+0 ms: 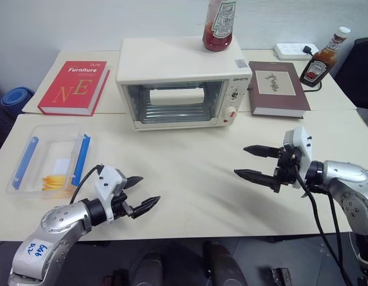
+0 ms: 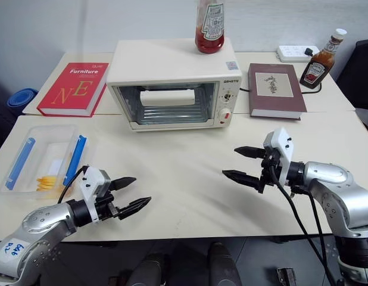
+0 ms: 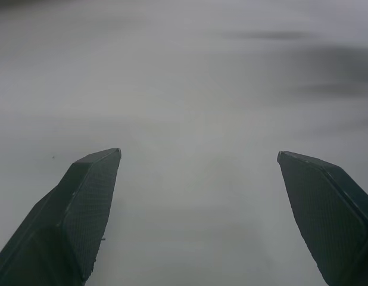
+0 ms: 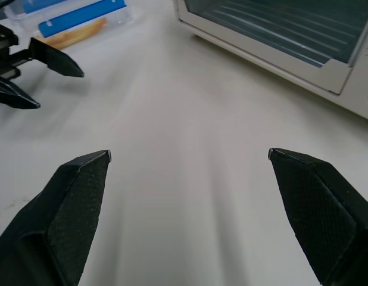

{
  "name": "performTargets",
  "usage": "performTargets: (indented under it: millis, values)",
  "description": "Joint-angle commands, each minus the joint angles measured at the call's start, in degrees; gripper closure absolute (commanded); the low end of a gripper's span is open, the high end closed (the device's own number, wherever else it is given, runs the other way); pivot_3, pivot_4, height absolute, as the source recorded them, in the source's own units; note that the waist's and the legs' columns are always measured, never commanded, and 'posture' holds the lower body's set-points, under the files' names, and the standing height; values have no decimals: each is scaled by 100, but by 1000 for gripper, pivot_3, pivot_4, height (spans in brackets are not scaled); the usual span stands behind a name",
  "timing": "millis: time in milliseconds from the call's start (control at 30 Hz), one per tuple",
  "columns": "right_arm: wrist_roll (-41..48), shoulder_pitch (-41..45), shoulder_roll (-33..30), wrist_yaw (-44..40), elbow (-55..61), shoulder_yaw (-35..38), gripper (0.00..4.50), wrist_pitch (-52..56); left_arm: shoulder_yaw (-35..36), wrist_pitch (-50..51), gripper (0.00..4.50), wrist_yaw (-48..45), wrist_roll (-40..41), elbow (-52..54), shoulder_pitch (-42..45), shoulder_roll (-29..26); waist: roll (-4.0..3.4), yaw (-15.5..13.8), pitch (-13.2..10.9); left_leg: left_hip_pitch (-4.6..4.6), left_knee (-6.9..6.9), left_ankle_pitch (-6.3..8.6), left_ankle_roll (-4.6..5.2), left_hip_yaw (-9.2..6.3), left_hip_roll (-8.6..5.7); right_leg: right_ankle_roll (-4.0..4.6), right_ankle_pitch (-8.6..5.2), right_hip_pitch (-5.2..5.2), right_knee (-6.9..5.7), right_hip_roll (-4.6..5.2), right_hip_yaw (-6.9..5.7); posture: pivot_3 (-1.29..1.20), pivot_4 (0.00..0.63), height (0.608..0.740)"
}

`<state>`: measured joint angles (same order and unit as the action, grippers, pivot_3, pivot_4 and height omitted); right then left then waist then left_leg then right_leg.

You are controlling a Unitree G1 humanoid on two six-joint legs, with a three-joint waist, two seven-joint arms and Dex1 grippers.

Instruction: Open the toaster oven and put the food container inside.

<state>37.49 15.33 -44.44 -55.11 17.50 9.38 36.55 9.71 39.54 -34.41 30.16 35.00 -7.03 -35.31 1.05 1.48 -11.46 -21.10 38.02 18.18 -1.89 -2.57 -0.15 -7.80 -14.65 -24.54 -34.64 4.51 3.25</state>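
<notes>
Toaster oven: cream-white boxy countertop oven (image 1: 178,83) with glass front door shut, white bar handle across the top of the glass, control knobs on the right side, lowest one red; stands at the back middle of the table.
Table: pale cream tabletop (image 1: 190,173), with a second surface joined behind it.
Food container: clear rectangular plastic box (image 1: 48,159) with two blue side clips, yellow food strips and a white piece inside; sits on the left of the table, well apart from the oven and forward of it.
Left gripper: two black fingers spread wide (image 1: 139,195), holding nothing; hovers over bare tabletop just right of the food container, pointing toward the centre of the table.
Right gripper: black fingers likewise spread wide (image 1: 255,162), empty; over the right part of the table, in front of the oven's right end, pointing left.
Red book: hardcover with white lettering (image 1: 74,87), flat on the table left of the oven.
Brown book: dark maroon hardcover with a pale cover picture (image 1: 276,88), flat just right of the oven.
Ketchup bottle: red sauce bottle with a label (image 1: 218,25), upright on the oven's top, toward its right rear.
Brown sauce bottle: dark bottle with white cap (image 1: 322,59), upright beyond the brown book.
Power strip: white socket bar (image 1: 294,50) at the far right rear.
</notes>
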Motion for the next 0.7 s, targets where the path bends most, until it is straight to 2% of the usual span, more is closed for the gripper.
performTargets:
  millis: [33, 367, 500, 600, 700]
  values:
    - [54, 79, 36, 28, 42, 91, 61, -90, 15, -163, 0, 84, -59, 130, -51, 39, 0, -4, 0, 0, 0, 0, 0, 0, 0, 0, 0, 0, 0, 0, 0, 0, 150, 740]
    - [-76, 289, 194, 93, -181, 26, 61, -260, 66, -29, 0, 356, 17, 209, 8, 184, 0, -1, 0, 0, 0, 0, 0, 0, 0, 0, 0, 0, 1, 0, 0, 0, 150, 740]
    - [20, 365, 337, 180, -201, 19, 61, -148, 236, 244, 0, 778, 483, 349, 113, 654, 0, -5, 0, 0, 0, 0, 0, 0, 0, -1, 0, 1, 1, 1, 0, 0, 150, 740]
    - [-82, 589, 631, 495, -390, -30, 61, -168, 348, 368, 0, 774, 838, 436, 306, 721, 0, 0, 0, 1, 1, 0, 0, -2, 0, -2, 1, 0, -5, 1, 0, 0, 150, 740]
    - [-92, 1044, 1009, 842, -906, -6, 61, -104, 534, 643, 0, 1136, 1394, 200, 1002, 961, 0, 0, 0, 3, 5, -1, -2, -2, -1, -1, 1, 0, -13, 0, 1, 0, 150, 740]
